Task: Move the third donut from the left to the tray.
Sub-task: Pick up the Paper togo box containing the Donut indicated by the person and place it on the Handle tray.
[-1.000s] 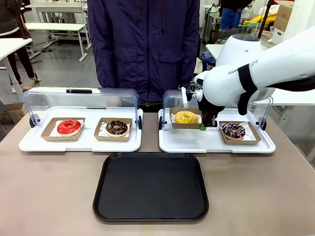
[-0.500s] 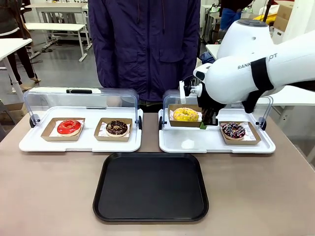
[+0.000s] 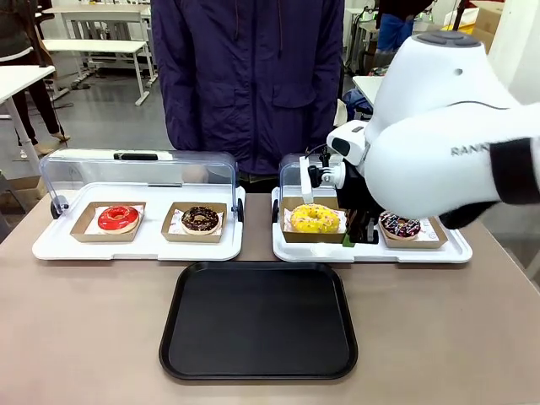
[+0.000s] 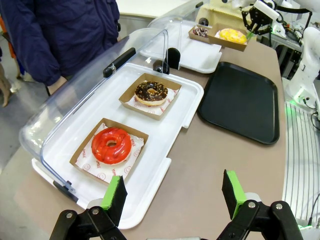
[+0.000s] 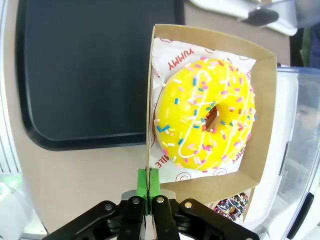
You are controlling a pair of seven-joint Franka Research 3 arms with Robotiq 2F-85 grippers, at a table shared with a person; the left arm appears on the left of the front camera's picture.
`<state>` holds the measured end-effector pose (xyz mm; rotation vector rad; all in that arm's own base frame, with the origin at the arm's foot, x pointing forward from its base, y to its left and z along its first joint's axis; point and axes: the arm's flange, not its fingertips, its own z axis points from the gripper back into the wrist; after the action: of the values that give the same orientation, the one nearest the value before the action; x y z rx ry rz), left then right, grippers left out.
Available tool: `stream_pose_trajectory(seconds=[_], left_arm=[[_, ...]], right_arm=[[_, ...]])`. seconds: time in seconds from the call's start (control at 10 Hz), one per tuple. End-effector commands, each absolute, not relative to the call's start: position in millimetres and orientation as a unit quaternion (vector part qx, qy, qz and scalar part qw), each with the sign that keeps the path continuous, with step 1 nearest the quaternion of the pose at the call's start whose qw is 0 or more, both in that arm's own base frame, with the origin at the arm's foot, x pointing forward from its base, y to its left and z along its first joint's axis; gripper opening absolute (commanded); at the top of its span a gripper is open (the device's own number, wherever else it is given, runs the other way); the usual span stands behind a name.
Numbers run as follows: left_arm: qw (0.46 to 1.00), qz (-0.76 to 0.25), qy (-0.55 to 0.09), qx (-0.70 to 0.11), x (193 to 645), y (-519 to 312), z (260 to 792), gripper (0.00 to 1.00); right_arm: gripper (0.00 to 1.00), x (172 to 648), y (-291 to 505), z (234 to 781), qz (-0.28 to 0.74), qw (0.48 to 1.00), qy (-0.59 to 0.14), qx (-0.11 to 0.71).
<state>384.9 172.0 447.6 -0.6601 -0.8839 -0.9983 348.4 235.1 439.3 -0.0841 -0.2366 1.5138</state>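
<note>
The right tool point(image 5: 148, 200) is clenching the wall of the brown cardboard holder point(image 5: 264, 125), its green pads point(image 5: 143, 182) pressed together on the card's edge, and the yellow donut point(image 5: 205, 119) is sitting in that holder. In the front view the yellow donut point(image 3: 314, 218) in its holder is hanging over the near part of the right white display tray point(image 3: 295, 251), apparently lifted clear of it, though the angle is making that hard to confirm. The right tool point(image 3: 361, 226) is gripping the holder's right side, beside a dark chocolate donut point(image 3: 399, 224) resting on the same display tray.

The black tray point(image 3: 258, 320) is lying bare on the desk point(image 3: 84, 329), just in front of both display trays. On the left white display tray point(image 3: 135, 246), under its raised clear lid point(image 3: 135, 169), a red-iced donut point(image 3: 118, 218) and another chocolate donut point(image 3: 200, 219) are sitting in their holders.

The left tool point(image 4: 172, 197) is hovering released, its pads wide apart (nothing between them), above the desk's edge near the red-iced donut point(image 4: 111, 145). A person in a dark jacket point(image 3: 245, 76) is standing at the far side
</note>
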Motion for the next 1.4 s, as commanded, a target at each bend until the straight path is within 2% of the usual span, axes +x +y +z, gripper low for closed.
stream_pose_trajectory(seconds=[0.0, 0.2, 0.6, 1.3], left_arm=[[0.733, -0.458, -0.403, -0.301, 383.3, 171.5, 449.0, 1.00], [0.733, -0.458, -0.403, -0.301, 383.3, 171.5, 449.0, 1.00], [0.733, -0.458, -0.403, -0.301, 383.3, 171.5, 449.0, 1.00], [0.733, -0.458, -0.403, -0.301, 383.3, 171.5, 449.0, 1.00]], right_arm=[[0.02, 334.8, 241.1, 431.7, 0.675, 0.726, -0.125, -0.030], [0.02, 321.3, 259.6, 414.1, 0.679, 0.724, -0.124, -0.007], [0.02, 301.4, 286.6, 387.2, 0.696, 0.706, -0.133, 0.002], [0.02, 282.2, 308.8, 333.6, 0.698, 0.706, -0.120, 0.005]])
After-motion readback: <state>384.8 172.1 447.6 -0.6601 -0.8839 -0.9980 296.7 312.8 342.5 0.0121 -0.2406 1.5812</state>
